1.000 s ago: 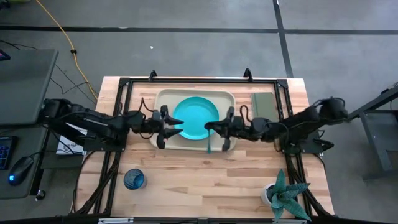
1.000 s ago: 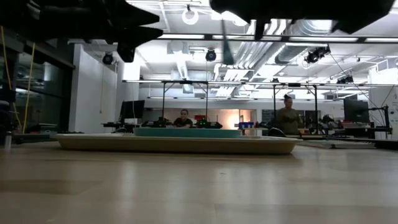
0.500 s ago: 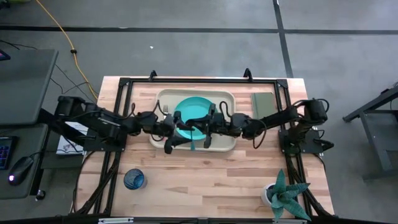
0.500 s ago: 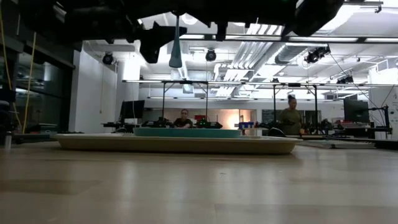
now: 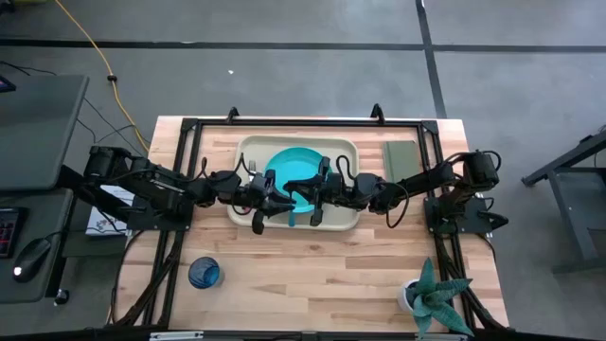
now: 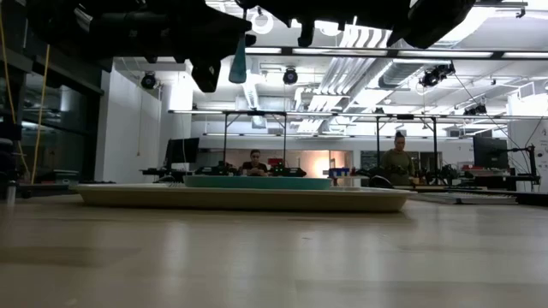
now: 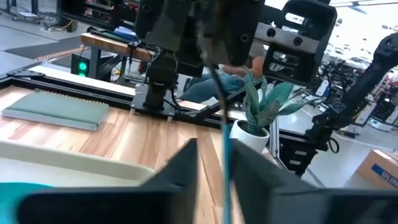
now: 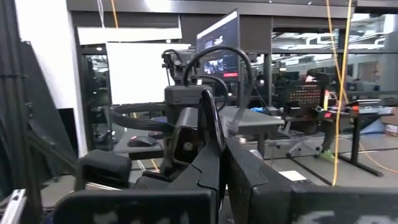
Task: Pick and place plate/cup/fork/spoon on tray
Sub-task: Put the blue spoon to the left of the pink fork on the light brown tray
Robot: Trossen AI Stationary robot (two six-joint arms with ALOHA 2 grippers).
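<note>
The cup (image 5: 204,274) waits at the counter's (image 5: 312,275) lower left. At frame centre, above the plate (image 5: 301,176) on the tray (image 5: 347,150), the right hand (image 5: 313,204) clamps the spoon (image 5: 293,218); the left hand (image 5: 259,206) meets it, fingers apart. Likely a handover; next, lower it onto the tray.
</note>
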